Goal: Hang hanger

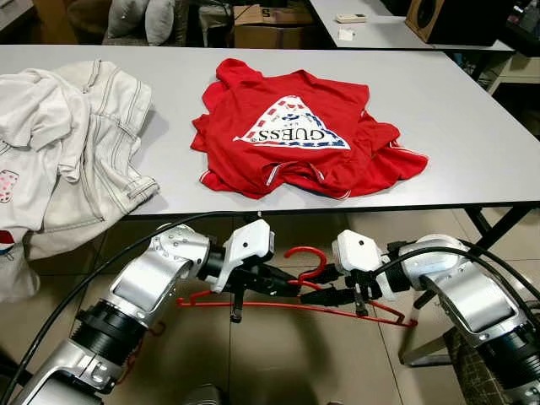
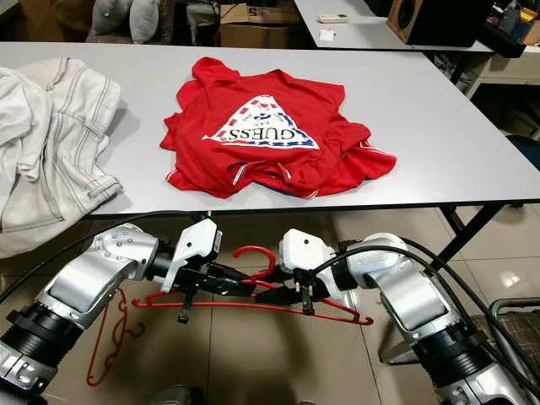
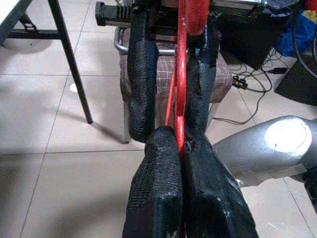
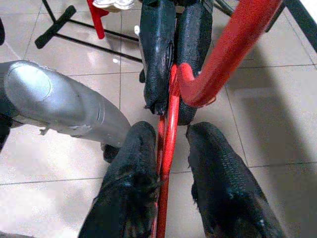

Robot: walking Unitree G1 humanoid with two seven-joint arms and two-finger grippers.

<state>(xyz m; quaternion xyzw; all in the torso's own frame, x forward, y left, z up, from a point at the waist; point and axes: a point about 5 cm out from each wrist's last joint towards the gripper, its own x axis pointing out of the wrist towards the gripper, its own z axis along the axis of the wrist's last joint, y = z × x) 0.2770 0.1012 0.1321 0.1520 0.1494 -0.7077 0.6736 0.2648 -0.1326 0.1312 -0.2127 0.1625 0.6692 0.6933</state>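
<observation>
Below the near desk [image 1: 472, 126] edge, over the floor, red hanger [image 1: 291, 305] is held level between both arms. Left hand [image 1: 283, 285] is clamped on the wire by the neck; in the left wrist view its fingers [image 3: 158, 183] pinch it tight. Right hand [image 1: 325, 297] straddles the wire, fingers apart, not gripping. Risk: single-point grip, so the hanger could pivot or slip during a handover. Red shirt [image 1: 304, 135] lies untouched on the desk.

Glossy red plastic hanger [image 1: 297, 302], soft cotton-like red shirt [image 1: 304, 135], smooth matt grey table [image 1: 472, 126], shiny tiled floor [image 1: 278, 363].
</observation>
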